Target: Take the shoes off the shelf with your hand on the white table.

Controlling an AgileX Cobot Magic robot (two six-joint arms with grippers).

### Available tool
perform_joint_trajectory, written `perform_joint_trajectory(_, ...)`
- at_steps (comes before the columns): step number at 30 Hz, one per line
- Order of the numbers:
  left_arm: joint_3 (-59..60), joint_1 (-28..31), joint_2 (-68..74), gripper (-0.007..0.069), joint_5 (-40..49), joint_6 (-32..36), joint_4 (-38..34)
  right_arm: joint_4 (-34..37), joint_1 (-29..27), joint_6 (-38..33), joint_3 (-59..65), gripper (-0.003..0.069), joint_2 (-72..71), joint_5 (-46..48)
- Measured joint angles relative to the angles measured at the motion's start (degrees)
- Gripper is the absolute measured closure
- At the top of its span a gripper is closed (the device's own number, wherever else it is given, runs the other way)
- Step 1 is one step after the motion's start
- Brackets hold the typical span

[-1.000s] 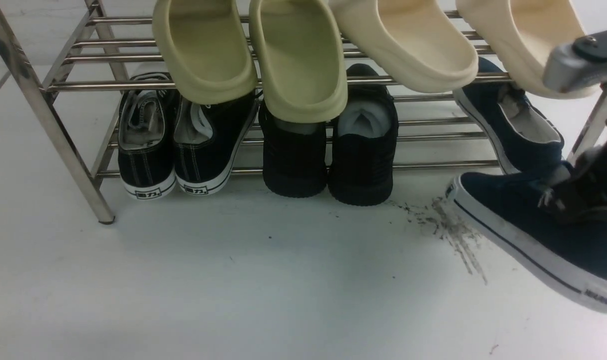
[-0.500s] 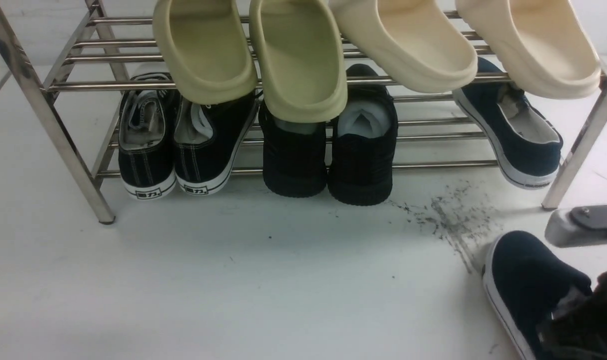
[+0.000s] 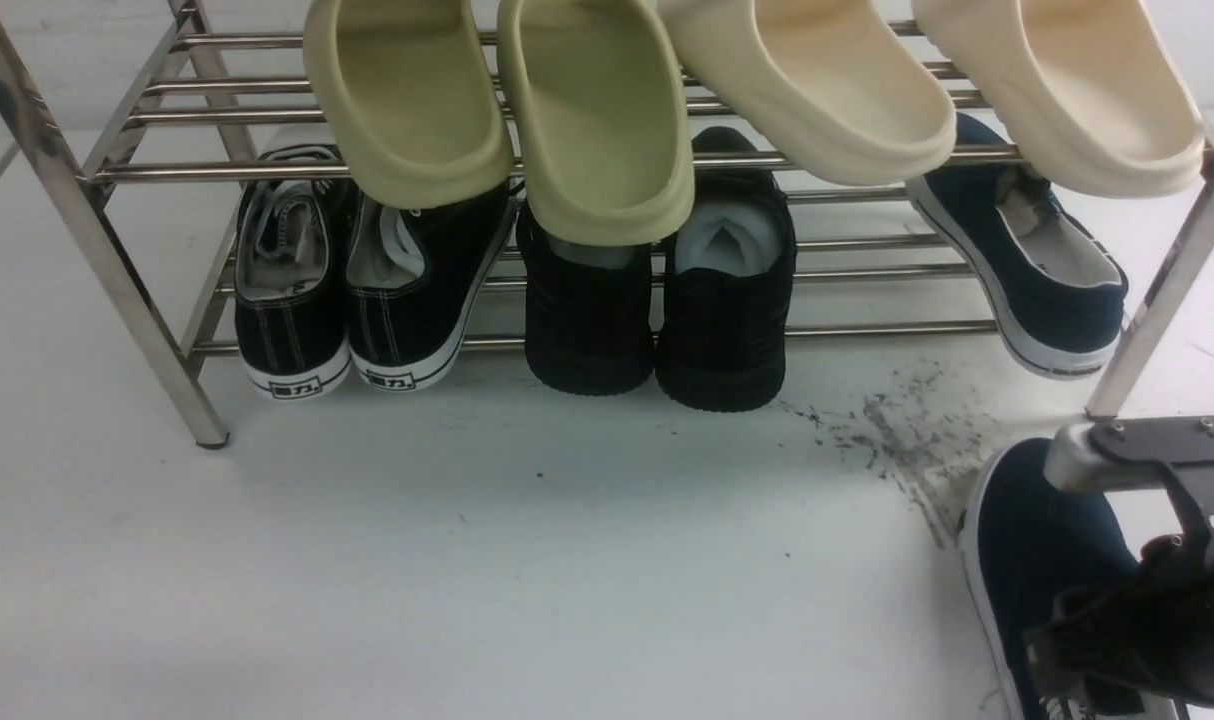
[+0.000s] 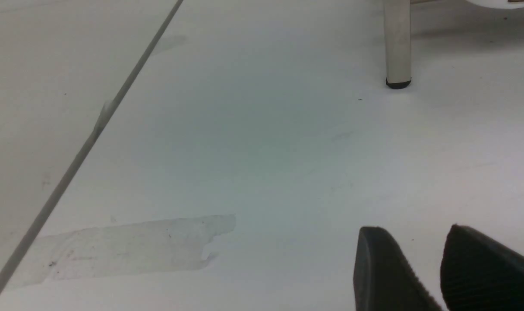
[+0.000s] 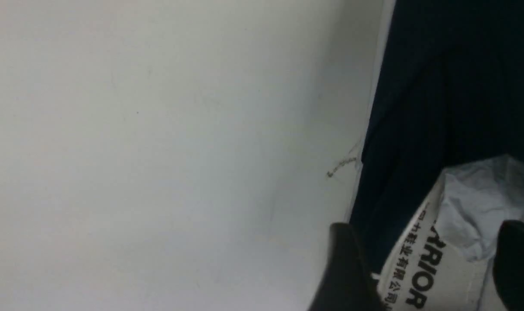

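We see black right gripper [image 5: 430, 246], jaws spread, astride dark navy canvas slip-on shoe [image 3: 1037, 530] | flat white table [image 3: 467, 560], near-right corner

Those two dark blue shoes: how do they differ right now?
One navy shoe rests tilted on the shelf's lower bars, heel facing us. The other navy shoe lies flat on the white table, toe toward the shelf, partly hidden by the right gripper. Both: navy canvas, white soles.

Pair of pale green slides [image 3: 597, 120] with heels facing out, cream slides [image 3: 817, 90] to their right, black lace-up sneakers [image 3: 407, 290] with white soles beneath the green pair, all-black shoes [image 3: 722, 320] beside those, one with white stuffing, faint tape residue [image 4: 128, 248] well apart.
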Motion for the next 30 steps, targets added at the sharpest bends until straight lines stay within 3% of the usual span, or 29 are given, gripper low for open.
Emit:
perform_joint_trajectory(4, 0.0, 0.0, 0.0, 0.0385, 0.0, 0.0, 0.0, -3.6, 0.0, 0.0, -5.4, 0.0080, 0.0, 5.5)
perform_joint_trajectory(7, 0.0, 0.0, 0.0, 0.0385, 0.0, 0.0, 0.0, -6.4, 0.0, 0.0, -9.3, 0.0062, 0.0, 6.9)
perform_joint_trajectory(16, 0.0, 0.0, 0.0, 0.0385, 0.0, 0.0, 0.0, -23.6, 0.0, 0.0, -22.0, 0.0140, 7.3, 1.0)
perform_joint_trajectory(23, 0.0, 0.0, 0.0, 0.0385, 0.0, 0.0, 0.0, -30.3, 0.0, 0.1, -29.6, 0.0155, 18.2, -2.7)
perform_joint_trajectory(30, 0.0, 0.0, 0.0, 0.0385, 0.0, 0.0, 0.0, -38.9, 0.0, 9.1, -33.8, 0.0156, 24.6, -3.0)
